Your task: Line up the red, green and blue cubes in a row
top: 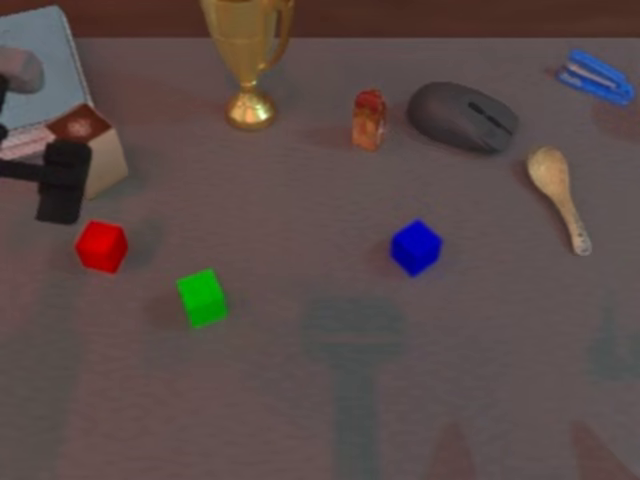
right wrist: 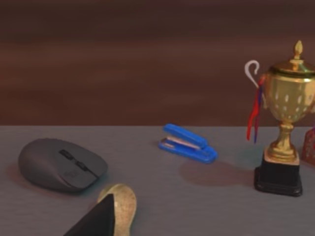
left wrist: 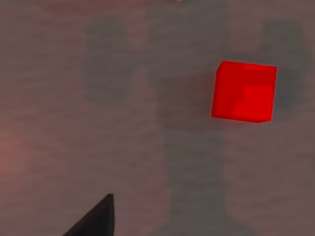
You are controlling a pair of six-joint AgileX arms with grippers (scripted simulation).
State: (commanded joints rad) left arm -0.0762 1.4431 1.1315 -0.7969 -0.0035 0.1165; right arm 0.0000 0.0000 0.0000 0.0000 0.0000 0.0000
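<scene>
The red cube (top: 101, 246) sits at the table's left, and it also shows in the left wrist view (left wrist: 243, 91). The green cube (top: 202, 297) lies a little to its right and nearer the front. The blue cube (top: 415, 247) stands alone right of the middle. My left gripper (top: 58, 205) hovers just behind the red cube, open and empty; one dark finger (left wrist: 98, 219) shows in its wrist view. My right arm is outside the top view; its wrist view shows one finger (right wrist: 98, 219) over the spoon (right wrist: 120, 206), holding nothing.
A tan wooden block (top: 95, 150) and a book (top: 40, 70) stand at the back left, close to my left gripper. Along the back are a gold trophy (top: 248, 60), a small orange bottle (top: 369, 120), a grey mouse (top: 462, 117), a blue stapler (top: 596, 77) and a spoon (top: 560, 195).
</scene>
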